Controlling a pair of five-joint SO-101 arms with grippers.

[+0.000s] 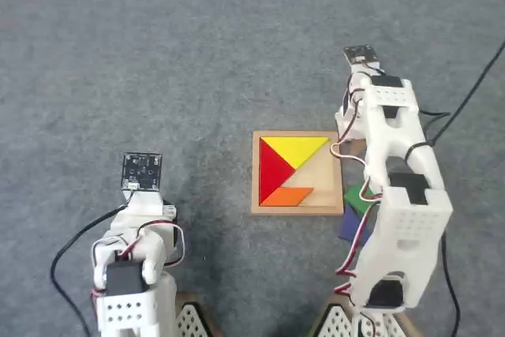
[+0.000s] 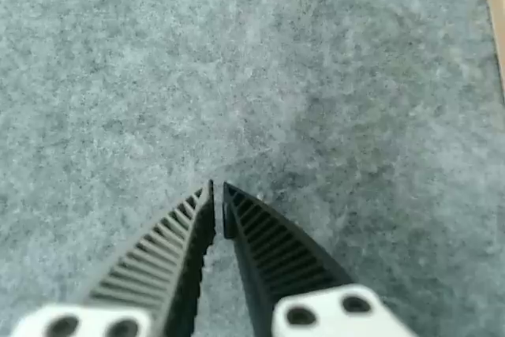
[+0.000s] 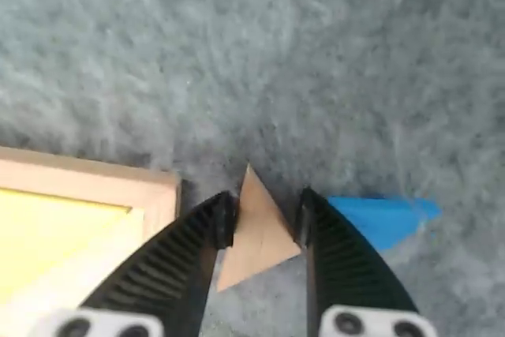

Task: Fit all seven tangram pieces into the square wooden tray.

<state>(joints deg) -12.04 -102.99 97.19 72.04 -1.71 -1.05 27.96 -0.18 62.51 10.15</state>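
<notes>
The square wooden tray (image 1: 334, 183) lies mid-table and holds a yellow triangle (image 1: 296, 149), a red triangle (image 1: 272, 170) and an orange parallelogram (image 1: 286, 196). My right gripper (image 3: 264, 209) is just off the tray's corner (image 3: 150, 191), shut on a pale tan triangle (image 3: 256, 234) whose edges touch both fingers. A blue piece (image 3: 379, 217) lies on the carpet right beside it. Partly under the right arm (image 1: 394, 155), a green piece (image 1: 359, 197) and a dark blue piece (image 1: 350, 226) lie next to the tray's right side. My left gripper (image 2: 218, 190) is shut and holds nothing over bare carpet.
Grey carpet covers the whole table. The left arm (image 1: 138, 250) stands at the near left, well away from the tray, whose edge (image 2: 497, 5) shows at the side of the left wrist view. Cables hang around both arms.
</notes>
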